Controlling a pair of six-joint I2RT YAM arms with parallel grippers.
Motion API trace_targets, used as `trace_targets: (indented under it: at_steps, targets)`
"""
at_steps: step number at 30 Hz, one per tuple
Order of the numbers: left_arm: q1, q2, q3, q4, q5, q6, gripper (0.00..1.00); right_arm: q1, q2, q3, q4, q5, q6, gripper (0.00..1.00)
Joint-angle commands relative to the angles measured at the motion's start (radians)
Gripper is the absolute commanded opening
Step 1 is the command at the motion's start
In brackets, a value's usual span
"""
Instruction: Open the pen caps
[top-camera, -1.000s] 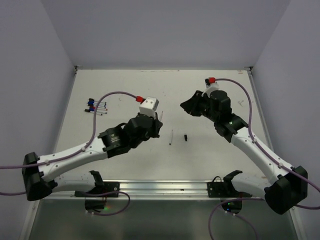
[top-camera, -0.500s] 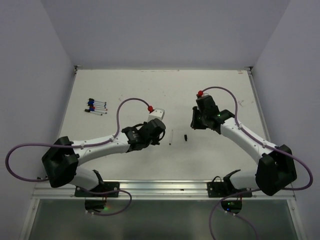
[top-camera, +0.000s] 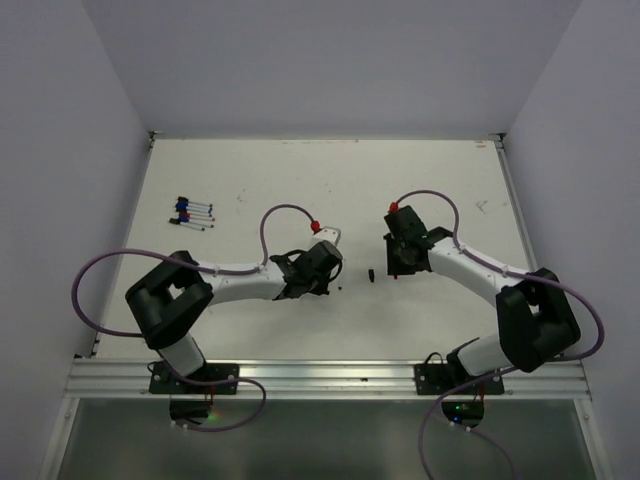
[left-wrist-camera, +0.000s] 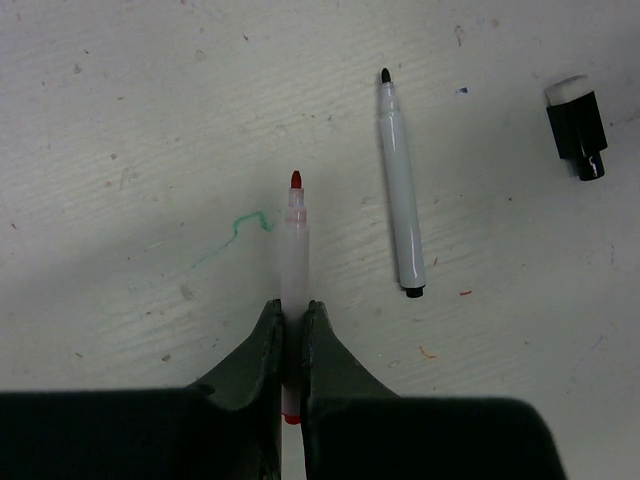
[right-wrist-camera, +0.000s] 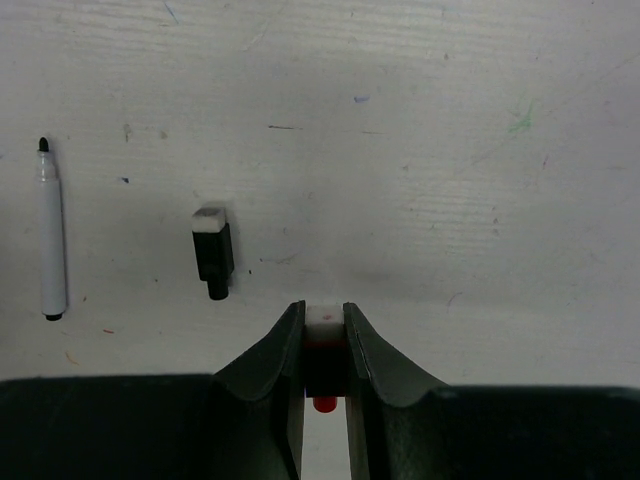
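— Where's the red cap (right-wrist-camera: 324, 322)?
— Off its pen, pinched between the fingers of the right gripper (right-wrist-camera: 323, 312), right of the table's (right-wrist-camera: 450, 120) middle.
— And the red pen (left-wrist-camera: 294, 240)?
— Tip bare, barrel clamped in the left gripper (left-wrist-camera: 291, 314). Just beside it the black pen (left-wrist-camera: 400, 200) lies uncapped, and the black cap (left-wrist-camera: 575, 125) lies apart from it. Capped pens (top-camera: 193, 213) lie in a cluster far left.

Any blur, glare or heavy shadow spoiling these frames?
Top external: soft, even light, no glare on the white table; the cluster of small white pens is too tiny to read. Left wrist: sharp, faint shadow beside the clear red-tipped pen. Right wrist: sharp on the loose black plastic cap; the red cap in the right hand is shadowed.
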Motion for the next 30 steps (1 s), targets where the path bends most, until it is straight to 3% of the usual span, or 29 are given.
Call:
trace_targets:
  at_steps: [1,8,14,23,28,30]
  targets:
    - [0.012,0.02,0.033,0.095,0.051,0.029,0.0,0.014,0.025,-0.017,0.064,0.012,-0.016,0.0]
    - [0.015,0.08,0.076,0.095,0.061,0.021,0.0,0.037,0.071,-0.029,0.114,0.015,-0.004,0.05]
    - [0.029,0.144,0.145,0.045,0.058,-0.008,0.08,0.037,0.09,-0.025,0.12,0.028,-0.007,0.1]
    - [0.056,0.155,0.136,0.017,0.055,-0.045,0.11,0.035,0.099,-0.026,0.141,0.022,-0.009,0.19]
    - [0.056,0.155,0.122,0.018,0.059,-0.055,0.17,0.035,0.111,-0.017,0.141,0.019,-0.012,0.25]
    - [0.056,0.156,0.114,0.015,0.055,-0.061,0.26,0.037,0.114,-0.013,0.14,0.02,-0.012,0.27]
